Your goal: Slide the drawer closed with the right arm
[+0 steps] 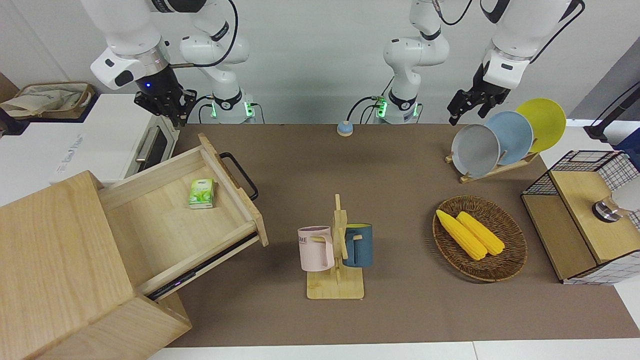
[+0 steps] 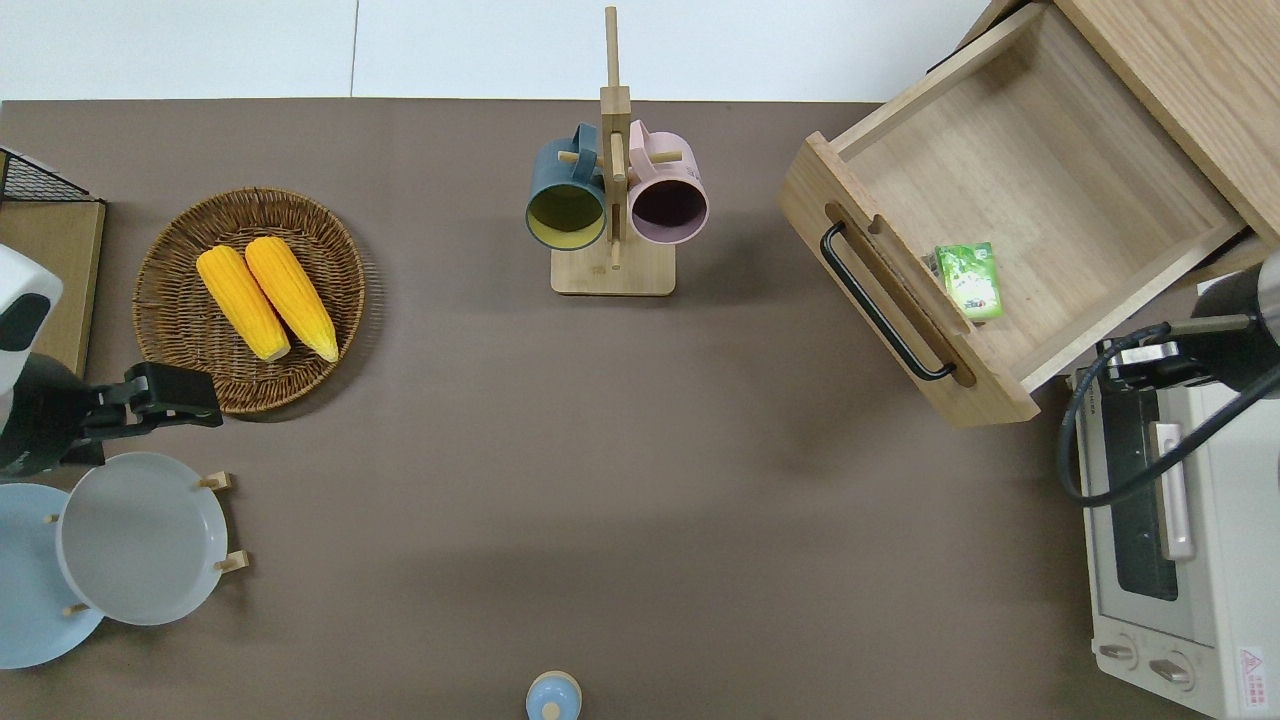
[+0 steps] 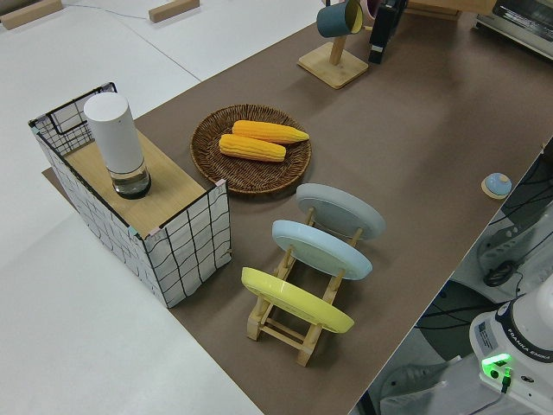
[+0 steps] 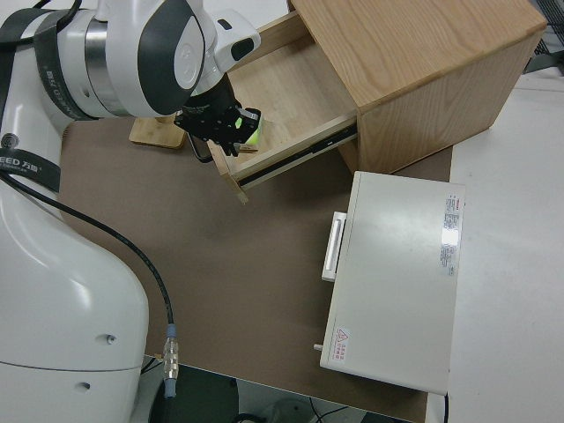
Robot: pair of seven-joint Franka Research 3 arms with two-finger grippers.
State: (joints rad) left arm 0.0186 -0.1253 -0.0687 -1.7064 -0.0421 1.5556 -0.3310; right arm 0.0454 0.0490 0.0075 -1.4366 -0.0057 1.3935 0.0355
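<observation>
right tool [image 1: 167,111] pressed together, over toaster oven [image 2: 1160,540] | drawer [image 2: 1010,215] open, beside it

The drawer [image 1: 180,220] is standing pulled well out of its big pale wooden box [image 1: 55,265], a wide shallow light-wood tray sitting at the right arm's end of the worktop. Its black loop handle [image 1: 240,175] is projecting from the front panel toward the middle of the worktop. The whole unit is lying skewed to the worktop's edges (the front panel is running diagonally in the overhead view). A small green packet [image 2: 968,280] is lying flat inside the tray, close to the front panel.
</observation>
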